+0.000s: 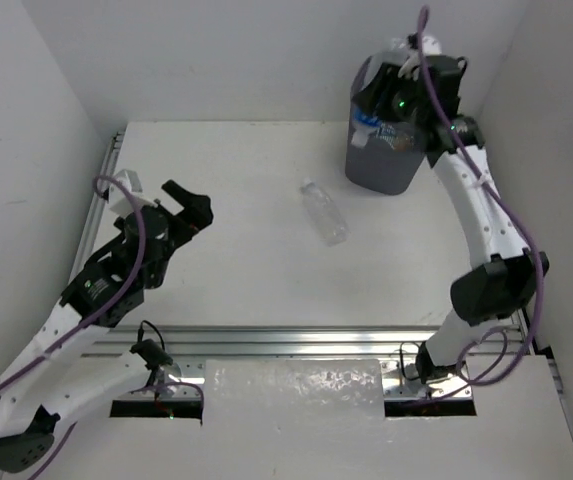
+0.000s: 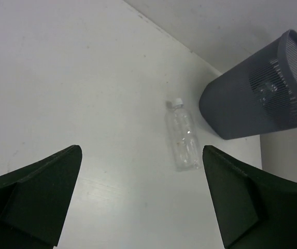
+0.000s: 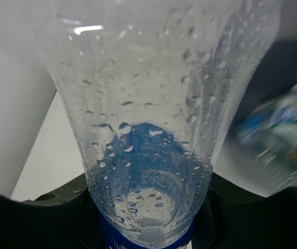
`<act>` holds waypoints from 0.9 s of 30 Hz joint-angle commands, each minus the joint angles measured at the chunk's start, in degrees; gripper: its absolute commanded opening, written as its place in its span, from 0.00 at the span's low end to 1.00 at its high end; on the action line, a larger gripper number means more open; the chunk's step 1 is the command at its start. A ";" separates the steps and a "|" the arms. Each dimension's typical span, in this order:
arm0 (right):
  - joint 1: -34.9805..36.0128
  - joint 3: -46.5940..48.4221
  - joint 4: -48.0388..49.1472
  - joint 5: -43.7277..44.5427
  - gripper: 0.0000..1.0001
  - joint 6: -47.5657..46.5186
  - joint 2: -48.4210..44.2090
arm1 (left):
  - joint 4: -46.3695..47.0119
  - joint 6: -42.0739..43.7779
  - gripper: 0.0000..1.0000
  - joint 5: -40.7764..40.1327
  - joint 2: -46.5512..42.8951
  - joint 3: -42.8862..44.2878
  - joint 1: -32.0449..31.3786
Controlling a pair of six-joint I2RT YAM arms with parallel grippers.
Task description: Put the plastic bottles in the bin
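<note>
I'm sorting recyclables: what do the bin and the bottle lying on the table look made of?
The bin: dark grey and matt, plastic or coated metal, I cannot tell which; its upper wall is slotted mesh. The lying bottle: clear, glossy thin plastic, judging by its see-through body and white cap.

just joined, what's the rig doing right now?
The right arm holds a blue-labelled bottle in its jaws over the bin, which has bottles inside. The left arm hovers above the table with jaws open, facing a loose clear bottle lying on its side.
</note>
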 commanded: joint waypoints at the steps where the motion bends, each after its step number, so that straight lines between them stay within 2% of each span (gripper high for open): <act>1: -5.89 14.98 -10.42 9.83 0.00 -5.75 11.45 | -4.84 3.08 1.00 2.24 -2.18 -2.37 -0.51; 2: -8.69 24.51 -11.13 8.60 0.00 -5.49 14.35 | -5.10 4.74 1.00 3.40 -2.54 -3.33 -0.60; 3: -9.85 30.17 -13.13 7.63 0.03 -4.61 20.55 | -6.14 5.37 1.00 4.89 -2.54 -3.69 -0.51; 4: -11.68 38.75 -13.76 6.41 0.14 -4.17 23.49 | -6.76 6.16 1.00 5.25 -2.19 -4.39 -0.51; 5: -11.88 40.41 -12.29 5.70 0.24 -3.56 25.61 | -7.29 7.38 1.00 5.35 -2.19 -4.74 -0.60; 6: -13.71 40.16 -10.10 4.65 0.27 -3.20 27.02 | -7.99 8.27 1.00 5.26 -2.19 -5.01 -0.51; 7: -14.77 35.46 -7.47 2.20 0.26 -3.03 26.60 | -8.09 9.23 1.00 5.52 -2.27 -5.79 -0.60; 8: -15.13 32.80 -1.44 1.65 0.28 -3.20 25.90 | -8.00 10.81 1.00 5.61 -2.45 -6.15 -0.60; 9: -15.22 31.12 0.54 1.47 0.40 -3.46 25.37 | -7.91 11.35 1.00 5.52 -2.62 -6.68 -0.69; 10: -15.39 33.28 0.21 1.47 0.95 -3.81 25.80 | -7.65 11.96 1.00 5.52 -3.24 -8.07 -0.69; 11: -15.31 36.00 -0.75 1.30 0.99 -4.34 26.67 | -6.52 12.05 1.00 6.39 -3.59 -8.78 -0.69; 13: -15.22 40.14 -0.42 1.21 0.99 -5.13 26.86 | -5.02 13.62 1.00 8.41 -4.29 -9.75 -0.78; 17: -15.04 33.40 6.43 3.93 0.99 -7.32 18.26 | -4.13 13.99 1.00 9.39 -3.77 -10.02 -0.69; 20: -13.73 32.52 5.22 2.53 0.99 -9.17 13.33 | -4.13 13.72 1.00 9.30 -4.12 -10.11 -0.60; 22: -12.32 27.70 2.59 1.31 0.99 -12.06 8.17 | -4.39 13.29 1.00 8.34 -4.73 -10.11 -0.60; 26: -0.06 6.81 -0.50 -0.99 0.99 -18.66 -3.97 | -5.89 11.18 1.00 5.10 -7.71 -9.85 -0.42; 27: 2.16 -3.59 0.89 0.40 0.99 -19.80 -6.17 | -6.15 10.48 1.00 4.56 -8.42 -9.93 -0.51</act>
